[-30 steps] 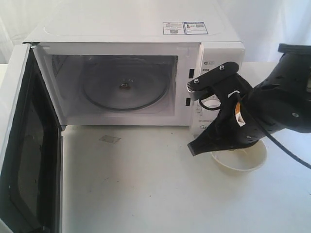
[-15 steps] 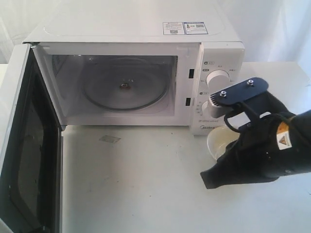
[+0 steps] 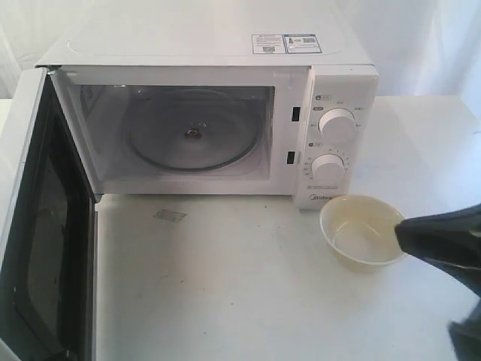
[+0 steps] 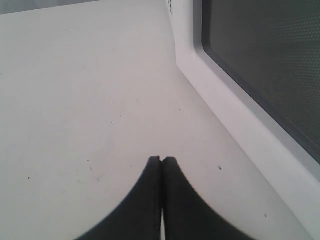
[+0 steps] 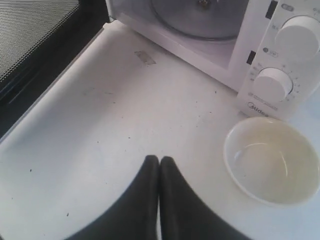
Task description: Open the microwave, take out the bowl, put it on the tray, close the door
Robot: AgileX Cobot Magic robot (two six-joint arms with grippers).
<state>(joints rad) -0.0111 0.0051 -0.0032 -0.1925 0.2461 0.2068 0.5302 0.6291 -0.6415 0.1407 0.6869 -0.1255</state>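
Note:
The white microwave (image 3: 340, 143) stands with its door (image 3: 30, 226) swung wide to the left and its cavity bare but for the glass turntable (image 3: 192, 135). The cream-yellow bowl (image 3: 363, 229) sits upright on the white table, just in front of the knob panel. My right gripper (image 3: 400, 232) is shut and empty, its tip high above the table. The right wrist view shows that gripper (image 5: 159, 159) apart from the bowl (image 5: 272, 160). My left gripper (image 4: 161, 159) is shut, well above the table beside the door's dark window (image 4: 260, 60). No tray shows in any view.
A small patch of tape (image 3: 170, 216) lies on the table (image 3: 225, 301) in front of the cavity. The open door juts forward along the left side. White curtains hang behind the microwave.
My right arm has pulled back from in front of the knob panel, up and to the right, uncovering the bowl. The bowl stays where it stood.

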